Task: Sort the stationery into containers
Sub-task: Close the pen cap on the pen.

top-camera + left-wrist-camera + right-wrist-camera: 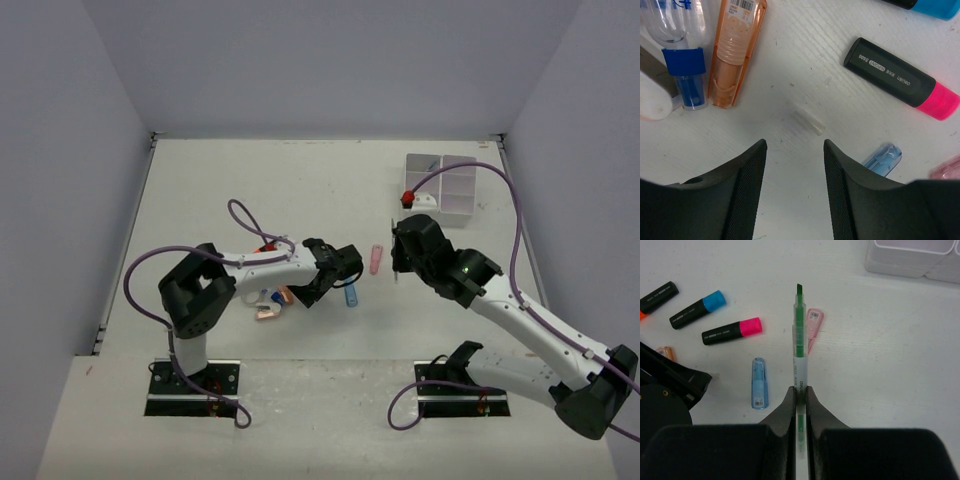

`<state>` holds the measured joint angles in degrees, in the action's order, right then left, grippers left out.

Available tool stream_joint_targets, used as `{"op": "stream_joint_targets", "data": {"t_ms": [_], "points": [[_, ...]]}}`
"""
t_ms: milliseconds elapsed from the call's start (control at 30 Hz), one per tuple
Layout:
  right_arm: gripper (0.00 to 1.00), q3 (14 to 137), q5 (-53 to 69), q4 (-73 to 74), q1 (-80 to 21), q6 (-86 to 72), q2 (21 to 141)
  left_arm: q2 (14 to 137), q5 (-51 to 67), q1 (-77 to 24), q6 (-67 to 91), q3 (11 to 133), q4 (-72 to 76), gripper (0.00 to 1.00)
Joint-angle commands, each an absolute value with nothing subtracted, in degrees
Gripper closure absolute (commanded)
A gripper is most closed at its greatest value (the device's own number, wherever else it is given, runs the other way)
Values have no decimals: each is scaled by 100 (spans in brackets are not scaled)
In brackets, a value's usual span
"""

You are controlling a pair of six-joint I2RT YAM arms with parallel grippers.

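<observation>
My right gripper (pixel 799 390) is shut on a thin green pen (pixel 799 340), uncapped, its tip pointing toward the white organiser box (pixel 912 260). In the top view it (pixel 397 268) hovers mid-table beside a clear pink piece (pixel 376 259). My left gripper (pixel 795 145) is open low over the table with nothing between its fingers. A small clear cap (pixel 808 121) lies just ahead of it. Close by lie a pink-capped black highlighter (pixel 902 80), a blue-capped one (pixel 935 7), a clear orange piece (pixel 735 50) and a clear blue piece (pixel 882 159).
The six-compartment organiser (pixel 443 183) stands at the back right. An orange-capped highlighter (pixel 657 296) lies at the far left of the right wrist view. A blue-capped bottle (pixel 682 55) lies left of the orange piece.
</observation>
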<state>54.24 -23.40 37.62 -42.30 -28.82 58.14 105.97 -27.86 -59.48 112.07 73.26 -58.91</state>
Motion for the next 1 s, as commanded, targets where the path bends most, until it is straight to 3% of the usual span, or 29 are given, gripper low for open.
{"op": "stream_joint_targets", "data": {"t_ms": [0,967], "points": [[100,5344,-2233,3510,-4210,-2711,5666,10705,-2850,-5892,12509,7500,-5860,48],[100,5212,-1793,3340,-4210,-2399,5419,11254,-2826,-5700,12551,7708,-5753,48]]}}
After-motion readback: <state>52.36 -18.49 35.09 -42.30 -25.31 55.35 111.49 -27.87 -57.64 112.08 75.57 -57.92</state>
